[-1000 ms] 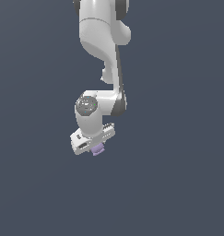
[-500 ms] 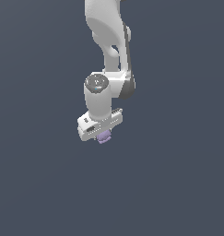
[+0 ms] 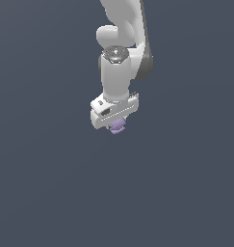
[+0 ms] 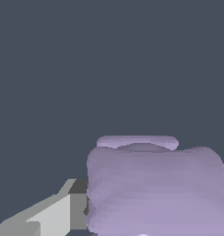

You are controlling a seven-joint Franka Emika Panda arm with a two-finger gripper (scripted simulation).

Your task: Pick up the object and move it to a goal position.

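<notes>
Sitting just beneath the gripper [image 3: 116,121], the lump [image 3: 117,126] is peeking out below the white hand, and the wrist view is showing one finger [image 4: 62,212] pressing against its ridged side [image 4: 155,189], so the fingers are apparently set wide apart around it. Its rounded sides could be letting it slip if the grip is shallow or the arm is jerking. Bare grey background is surrounding the gripper on all sides, with no visible edges or obstacles.
</notes>
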